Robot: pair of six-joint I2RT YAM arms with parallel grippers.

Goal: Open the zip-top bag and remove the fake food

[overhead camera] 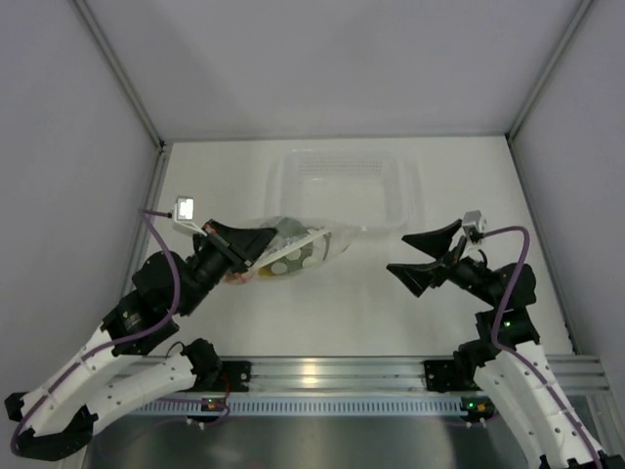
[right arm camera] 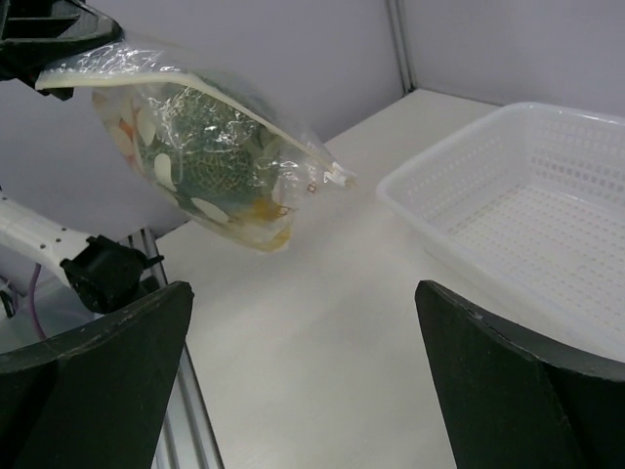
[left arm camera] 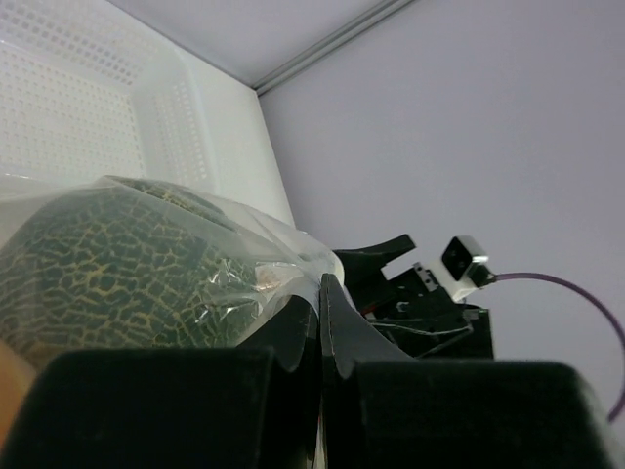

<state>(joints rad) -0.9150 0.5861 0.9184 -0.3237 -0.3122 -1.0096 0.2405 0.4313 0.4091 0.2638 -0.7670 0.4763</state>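
My left gripper (overhead camera: 266, 241) is shut on one edge of the clear zip-top bag (overhead camera: 298, 249) and holds it up off the table; the left wrist view shows the fingertips (left arm camera: 327, 298) pinched on plastic. The mottled green melon (left arm camera: 107, 274) fills the bag and also shows in the right wrist view (right arm camera: 200, 156). A yellowish fruit (right arm camera: 259, 210) sits at the bag's low end. An orange patch (left arm camera: 10, 391) shows at the left edge of the left wrist view. My right gripper (overhead camera: 396, 252) is open and empty, a short way right of the bag's loose end (right arm camera: 332, 176).
A rigid clear perforated tub (overhead camera: 342, 191) stands behind the bag toward the back of the table, and also shows in the right wrist view (right arm camera: 527, 195). Grey walls close in the table on three sides. A metal rail (overhead camera: 322, 371) runs along the near edge.
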